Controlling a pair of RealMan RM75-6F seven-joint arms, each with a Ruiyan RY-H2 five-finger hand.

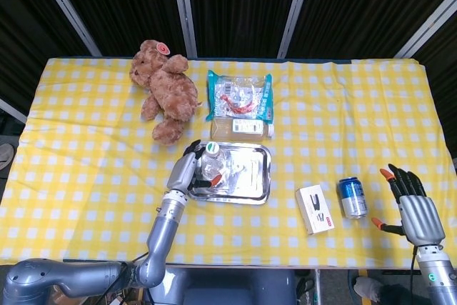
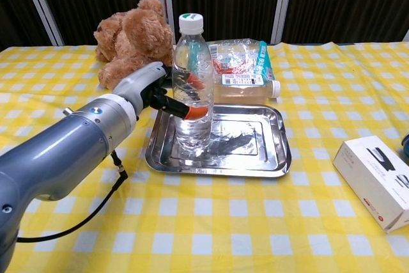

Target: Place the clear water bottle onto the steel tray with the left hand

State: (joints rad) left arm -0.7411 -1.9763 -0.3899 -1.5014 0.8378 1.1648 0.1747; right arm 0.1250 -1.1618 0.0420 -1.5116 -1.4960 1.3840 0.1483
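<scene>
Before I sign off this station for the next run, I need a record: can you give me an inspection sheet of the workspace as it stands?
Surface: table under a yellow checked cloth.
Job's things: clear water bottle upright on the steel tray, at its left end.
Clutter: teddy bear, snack packet and a lying bottle of yellowish drink behind the tray; white box and blue can to the right.
Robot hands: left robot hand grips the bottle; right robot hand holds nothing, fingers apart, beyond the can.
Cables: black cable hanging under the left arm, over the cloth.
Surroundings: dark curtain with light metal bars.
</scene>
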